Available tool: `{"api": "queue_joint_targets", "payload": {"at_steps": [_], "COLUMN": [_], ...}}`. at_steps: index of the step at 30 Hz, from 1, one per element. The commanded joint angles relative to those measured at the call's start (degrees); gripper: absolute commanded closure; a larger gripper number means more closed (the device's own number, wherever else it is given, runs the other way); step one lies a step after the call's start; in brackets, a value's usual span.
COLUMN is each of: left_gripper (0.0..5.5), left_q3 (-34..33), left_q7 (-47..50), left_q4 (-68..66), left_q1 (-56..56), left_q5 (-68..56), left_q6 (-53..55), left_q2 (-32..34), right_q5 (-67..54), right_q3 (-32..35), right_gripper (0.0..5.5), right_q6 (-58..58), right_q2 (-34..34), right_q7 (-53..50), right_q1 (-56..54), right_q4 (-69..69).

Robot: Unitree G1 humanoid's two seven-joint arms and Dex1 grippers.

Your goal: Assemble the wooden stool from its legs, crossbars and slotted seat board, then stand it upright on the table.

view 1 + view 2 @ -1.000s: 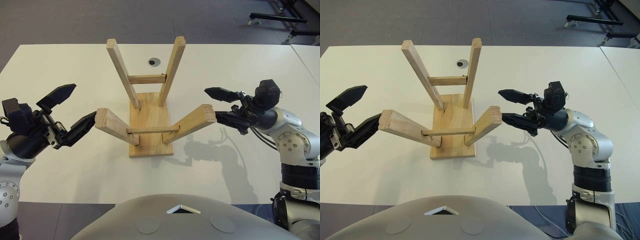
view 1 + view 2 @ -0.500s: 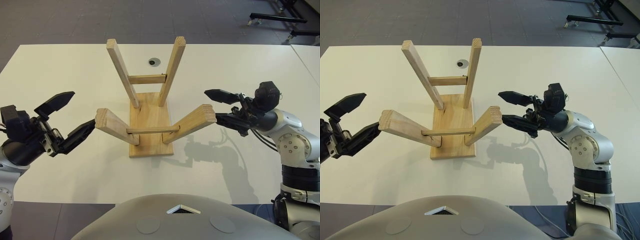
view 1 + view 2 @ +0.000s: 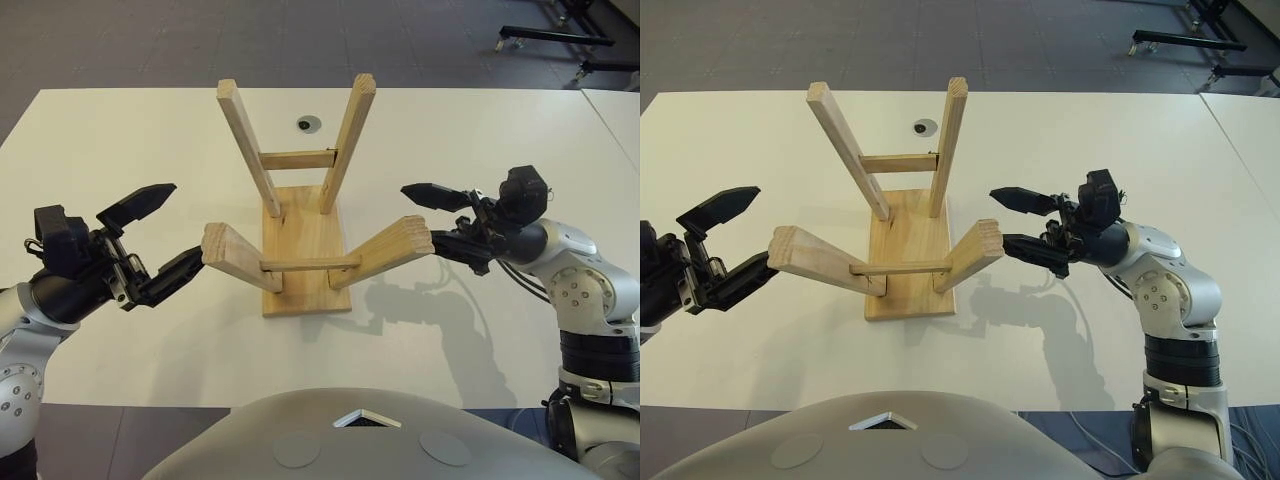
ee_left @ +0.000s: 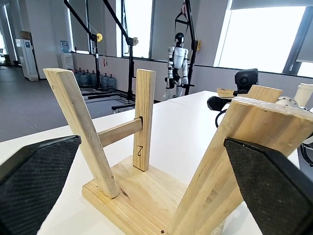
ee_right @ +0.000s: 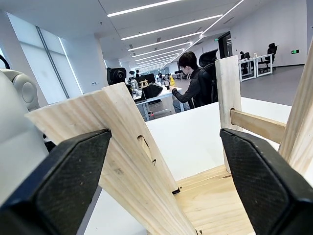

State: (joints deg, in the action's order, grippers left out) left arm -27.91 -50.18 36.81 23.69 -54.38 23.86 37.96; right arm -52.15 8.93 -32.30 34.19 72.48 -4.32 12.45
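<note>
The stool (image 3: 305,250) stood upside down at the middle of the table (image 3: 120,130), its seat board (image 3: 304,298) flat on the surface and its four legs pointing up and splaying outward. At the stool's 9 o'clock, the left gripper (image 3: 185,225) was spread wide. The tip of the near left leg (image 3: 235,257) lay just beyond its fingers (image 4: 34,171), close against the lower one; contact could not be judged. At 3 o'clock, the right gripper (image 3: 418,214) was likewise spread, with the end of the near right leg (image 3: 385,250) just beyond the tip of its lower finger and not clamped. A small round fitting (image 3: 308,124) sat in the table at the stool's 12 o'clock.
</note>
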Motion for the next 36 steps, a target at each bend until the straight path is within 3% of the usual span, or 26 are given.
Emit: {"api": "queue_joint_targets", "payload": {"at_steps": [1,9,14,23,28,30,33,36], "left_gripper": [0.1,0.1,0.1,0.1,0.1,0.1,0.1,0.1], "left_q3": [4.55,13.71,15.96,6.69,2.55,0.4,0.3,-0.02], "left_q7": [-0.33,-1.01,-1.68,0.4,4.21,8.09,10.62,12.67], "left_q4": [1.5,-0.05,-2.51,-8.32,-13.0,-12.58,-8.61,-5.88], "left_q1": [-3.1,-7.58,-7.6,-0.58,-2.37,-5.52,-9.14,-14.35], "left_q5": [1.7,7.11,10.03,12.29,16.05,13.89,13.14,9.89], "left_q6": [1.01,0.82,-0.04,-5.64,-10.28,-10.66,-10.57,-10.05], "left_q2": [1.57,1.02,0.88,-1.94,-3.92,-5.73,-5.19,-4.92], "right_q5": [1.77,4.31,7.52,13.42,14.48,10.19,-5.69,-16.19], "right_q3": [-2.61,-4.68,-4.36,-2.62,-0.23,3.45,11.08,14.08], "right_gripper": [1.39,1.39,1.39,1.39,1.39,1.39,1.39,1.39], "right_q6": [0.06,1.13,4.0,7.82,10.49,9.26,1.25,-3.43], "right_q2": [0.27,0.6,2.53,8.36,9.37,8.44,5.52,3.21], "right_q7": [0.36,2.02,3.71,7.52,8.07,7.59,3.63,-1.24], "right_q1": [-2.88,-5.29,-5.93,-6.56,-8.24,-9.68,-15.13,-20.02], "right_q4": [1.05,-0.41,-2.83,-10.07,-15.09,-16.24,-12.16,-8.28]}}
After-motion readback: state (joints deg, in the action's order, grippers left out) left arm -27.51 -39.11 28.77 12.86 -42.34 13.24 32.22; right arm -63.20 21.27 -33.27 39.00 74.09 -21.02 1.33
